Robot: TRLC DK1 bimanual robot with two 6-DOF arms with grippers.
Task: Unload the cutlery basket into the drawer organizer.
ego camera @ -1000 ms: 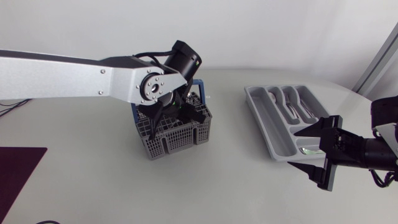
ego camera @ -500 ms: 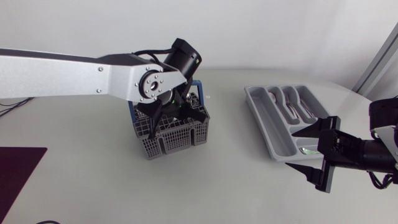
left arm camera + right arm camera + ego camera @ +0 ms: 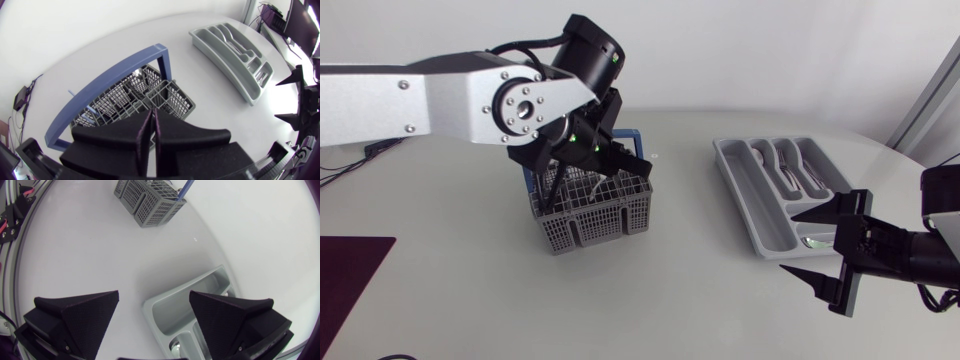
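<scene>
Hovering pinched shut over the cutlery basket (image 3: 590, 215) on the worktop (image 3: 670, 290), a thin piece of silvery cutlery in its grip, the left gripper (image 3: 152, 114) looked likely to snag the blue handle (image 3: 125, 67) and tip it, while the right gripper (image 3: 790, 240) sat open by the organizer (image 3: 750, 215).

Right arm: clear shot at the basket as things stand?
Probably not from above: the left gripper, shut, hangs right over the basket, blocking the top. The right gripper is open, far off beside the organizer.
</scene>
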